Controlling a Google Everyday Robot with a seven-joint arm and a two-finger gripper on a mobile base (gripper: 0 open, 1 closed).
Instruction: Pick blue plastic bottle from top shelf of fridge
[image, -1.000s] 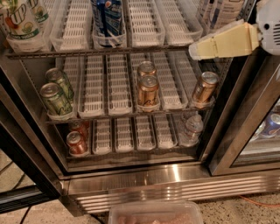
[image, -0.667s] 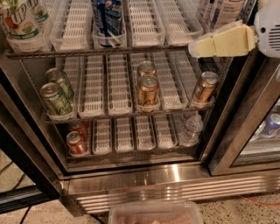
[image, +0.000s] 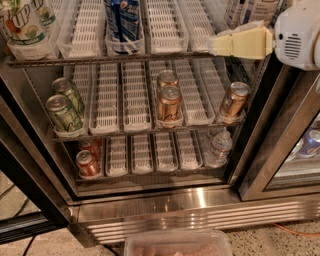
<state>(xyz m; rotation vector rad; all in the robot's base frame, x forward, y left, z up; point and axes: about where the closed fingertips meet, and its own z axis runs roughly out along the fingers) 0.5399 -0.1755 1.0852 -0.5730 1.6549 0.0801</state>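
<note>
The fridge (image: 175, 205) stands open in front of me. Its top shelf (image: 165, 30) is a wire shelf with long white slotted lane trays. At the shelf's far right, the lower part of the blue plastic bottle (image: 260, 9) shows, with a pale blue-white label; its cap is cut off by the frame's top edge. A similar pale bottle (image: 237, 10) stands beside it. My gripper (image: 215, 46), with cream fingers on a white body, points left at the right end of the top shelf, just below and in front of these bottles.
Dark blue Pepsi bottles (image: 122, 22) and a 7UP bottle (image: 22, 25) stand on the top shelf. Green cans (image: 64, 112) and copper cans (image: 169, 102) stand on the middle shelf. Red cans (image: 89, 162) and a small clear water bottle (image: 219, 147) sit lowest. A steel door post (image: 280, 150) stands at the right.
My gripper has crept slightly to the left along the top shelf's front. Nothing else has moved.
</note>
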